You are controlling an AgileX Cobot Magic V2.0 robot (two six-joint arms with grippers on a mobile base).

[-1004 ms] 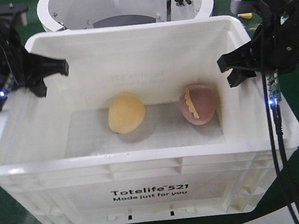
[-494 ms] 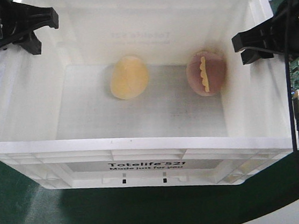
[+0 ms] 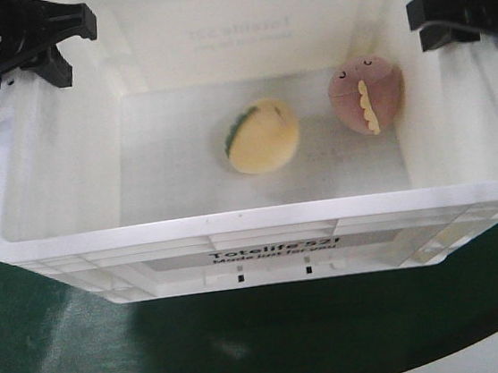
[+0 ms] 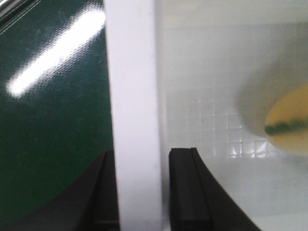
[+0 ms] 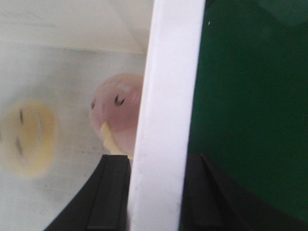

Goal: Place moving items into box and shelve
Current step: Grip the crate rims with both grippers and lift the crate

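Both items are already inside the box (image 3: 253,220): yellow lump (image 3: 263,135) loose near the floor's middle, pink lump (image 3: 366,92) close to the right wall, the two apart. Left hand (image 3: 67,50) straddles the left wall, one finger inside and one outside, pressed flush to it, so closed on the box. Right hand (image 3: 436,23) does the same on the right wall. Opposite-wall grips likely keep the box level for a two-arm carry. The packing step looks done and shelving remains. Green bench (image 3: 247,331) is below; no shelf in view. Lumps may roll if the box tilts.
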